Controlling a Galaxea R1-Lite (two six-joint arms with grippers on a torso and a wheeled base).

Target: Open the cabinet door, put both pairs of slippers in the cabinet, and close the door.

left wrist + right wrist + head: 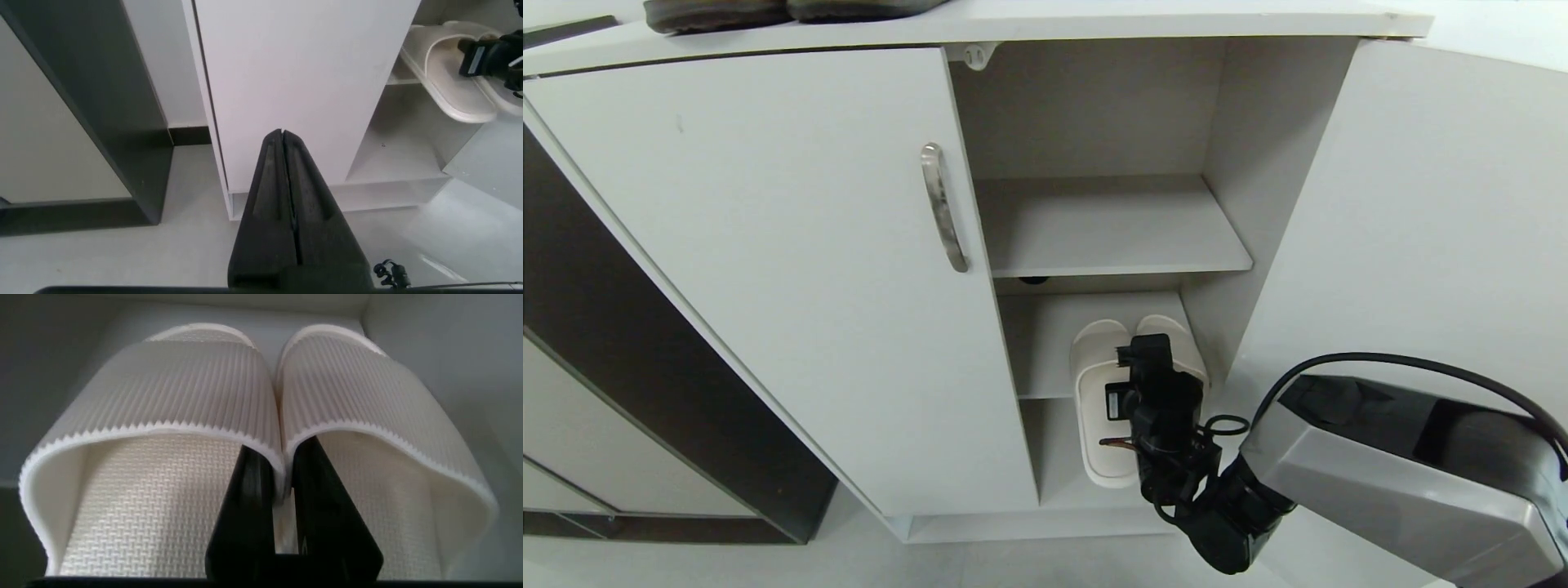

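- So, right hand (280,457) is clamped on the inner strap edges of the white slippers (1097,367), toes on the open cabinet's (1094,24) middle shelf (1037,343).
- Left hand (282,139) is clenched empty, facing the closed door (294,73).
- Dark slippers (719,12) lie on the cabinet top.

In the open cabinet (1111,229), white slippers (1092,445) overhang a lower shelf (1037,343); dark slippers (719,12) lie on top.

slippers (163,400): soft plastic-like, ribbed straps, embossed matt insoles | cabinet door (768,269): smooth matt laminate | handle (943,208): shiny metal
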